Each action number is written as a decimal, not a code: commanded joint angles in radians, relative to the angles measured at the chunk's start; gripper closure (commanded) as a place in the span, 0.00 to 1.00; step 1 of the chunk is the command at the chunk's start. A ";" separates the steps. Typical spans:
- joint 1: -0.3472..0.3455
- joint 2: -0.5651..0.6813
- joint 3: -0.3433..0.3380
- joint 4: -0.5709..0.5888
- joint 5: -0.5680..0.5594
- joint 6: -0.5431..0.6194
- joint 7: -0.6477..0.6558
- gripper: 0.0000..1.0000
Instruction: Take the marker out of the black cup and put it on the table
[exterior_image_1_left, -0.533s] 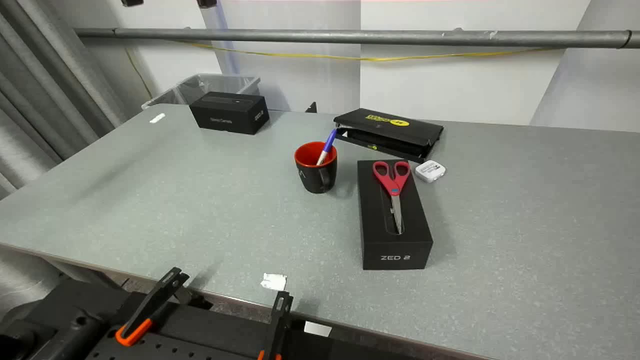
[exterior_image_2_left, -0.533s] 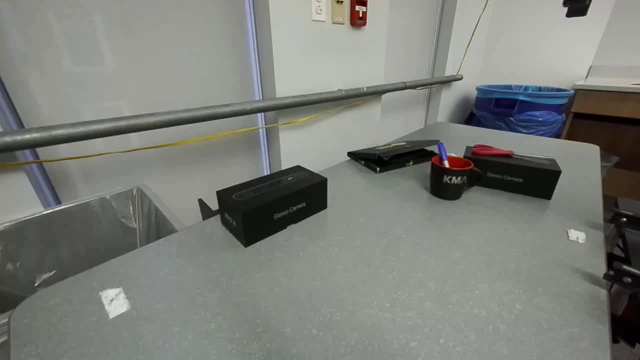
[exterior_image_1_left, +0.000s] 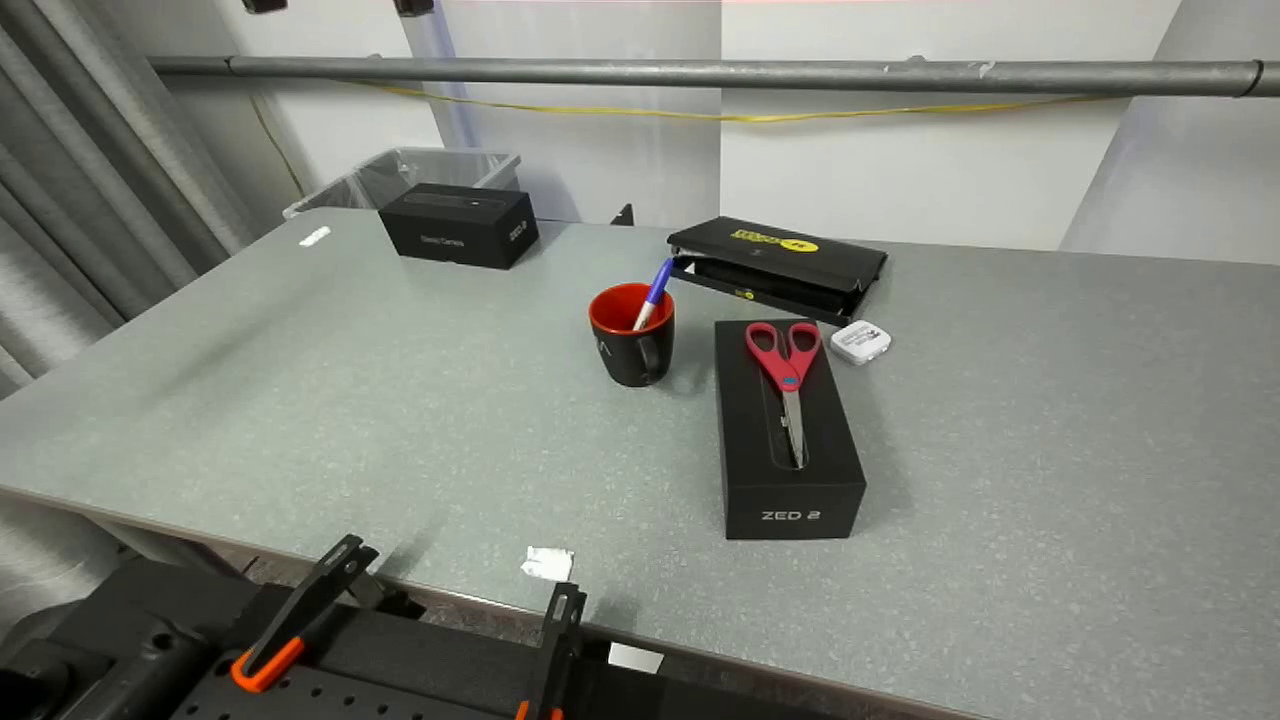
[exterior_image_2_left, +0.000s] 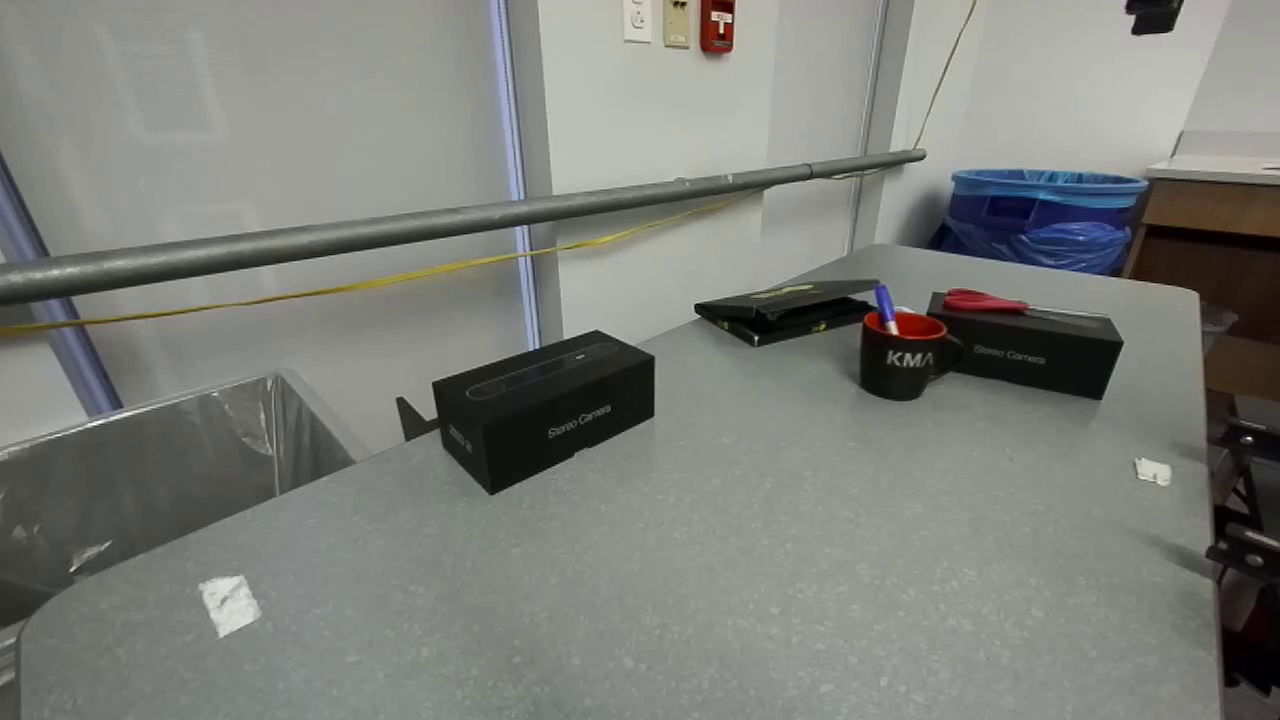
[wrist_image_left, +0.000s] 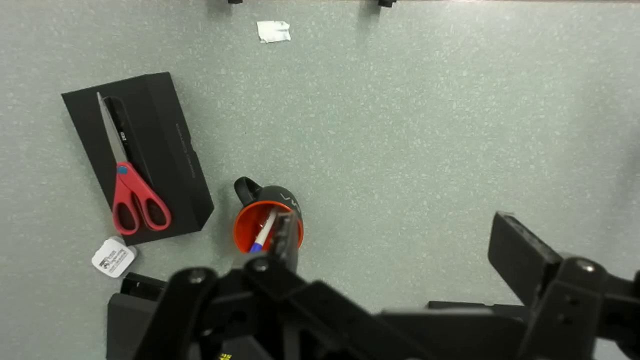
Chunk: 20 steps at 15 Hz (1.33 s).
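Behind the broad grey table, whose matte surface is finely speckled, pale wall panels are crossed by a metal pipe, with a thin yellow cord strung below it. On the table the black cup is stood upright; its inside is coloured bright red, pale letters are printed on its outside, and its handle is turned toward a black box, with a gap between. Inside the cup the marker is propped at a tilt, its lower part white, its upper part blue and raised above the rim.

Besides the box on its handle side, the cup is neighboured farther back by a flat black box with yellow print, seen with its lid partly raised. A similar black box, lettered Stereo Camera, is placed well apart. On the box by the handle, red-handled scissors are laid; just beside it a small white case is set, and near the table's edge a white scrap is seen.

In the wrist view the gripper is shown with its fingers spread wide, the table visible between them; part of the cup is covered by one finger. Only dark tips are caught at the top edge of both exterior views, held high above the table.
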 joint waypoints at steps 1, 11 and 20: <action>-0.002 0.000 0.001 0.002 0.001 -0.002 -0.001 0.00; -0.074 0.232 -0.016 0.000 -0.044 0.367 0.036 0.00; -0.100 0.384 -0.056 0.049 -0.039 0.436 0.037 0.00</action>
